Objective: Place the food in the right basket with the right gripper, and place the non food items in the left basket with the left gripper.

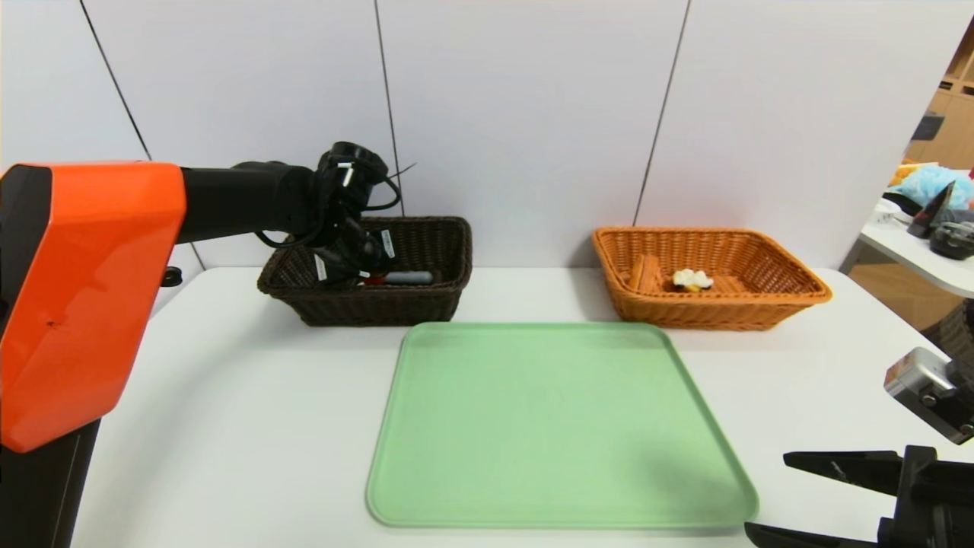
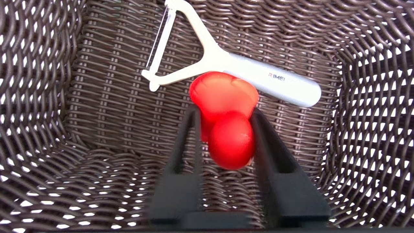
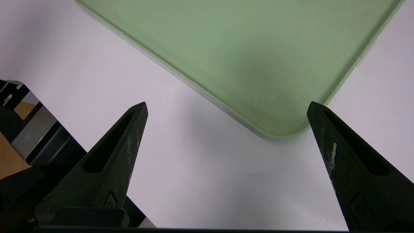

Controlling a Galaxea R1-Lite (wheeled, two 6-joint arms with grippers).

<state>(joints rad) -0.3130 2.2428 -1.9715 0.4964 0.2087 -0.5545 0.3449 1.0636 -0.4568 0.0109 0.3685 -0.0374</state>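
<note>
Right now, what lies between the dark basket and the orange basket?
Only bare white table, as the head view shows. The green tray sits nearer the robot, in front of that gap between the dark basket and the orange basket.

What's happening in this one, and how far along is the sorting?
The left gripper is down inside the dark brown basket, its fingers either side of the small red toy, which lies against the peeler on the basket floor. Whether the toy is gripped or just released is unclear. The waffle wedge sits in the orange basket. The green tray holds nothing, and the right gripper is parked open near its corner.
</note>
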